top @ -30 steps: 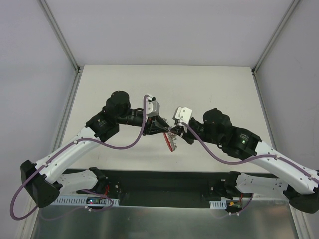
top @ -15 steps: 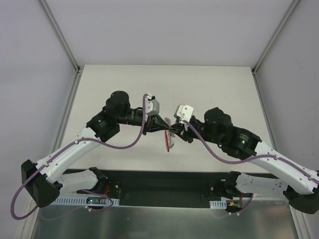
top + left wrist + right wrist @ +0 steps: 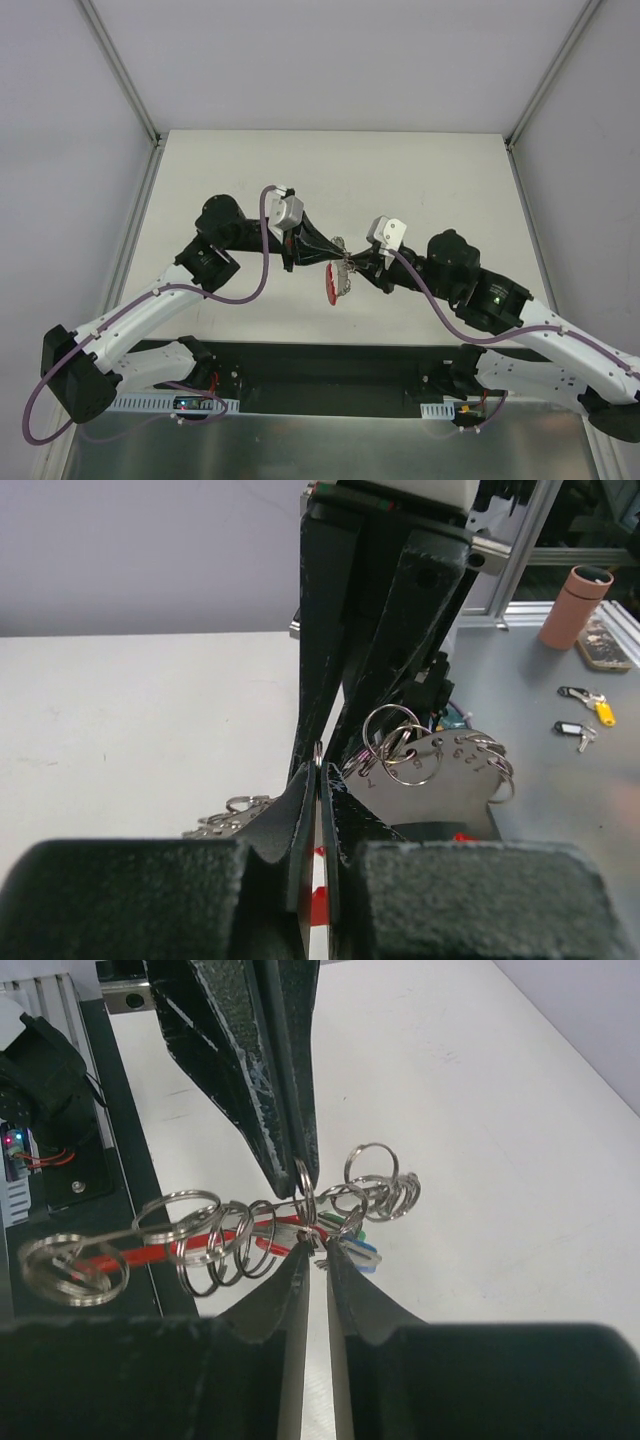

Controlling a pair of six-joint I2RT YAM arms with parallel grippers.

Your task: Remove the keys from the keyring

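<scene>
The keyring bunch [image 3: 342, 270] hangs in the air between my two grippers: several silvery wire rings [image 3: 200, 1230] strung on a numbered metal plate with a red band [image 3: 331, 286], with tiny keys, one green-headed [image 3: 350, 1224] and one blue-headed [image 3: 366, 1260]. My left gripper [image 3: 328, 252] is shut on a thin silvery ring [image 3: 319, 752] of the bunch. My right gripper [image 3: 360, 266] faces it tip to tip and is closing at the same ring. The numbered metal plate with rings [image 3: 440, 770] hangs beside the left fingers.
The pale table [image 3: 430, 180] lies under the bunch. The black base strip [image 3: 330, 365] runs along the near edge. Behind it on a grey surface stand a pink cylinder [image 3: 573, 605] and two tagged key sets [image 3: 590, 700].
The left arm has risen a little and its wrist has turned. The right gripper has turned a little. The bunch stays held between the tips and the red band has swung lower left.
</scene>
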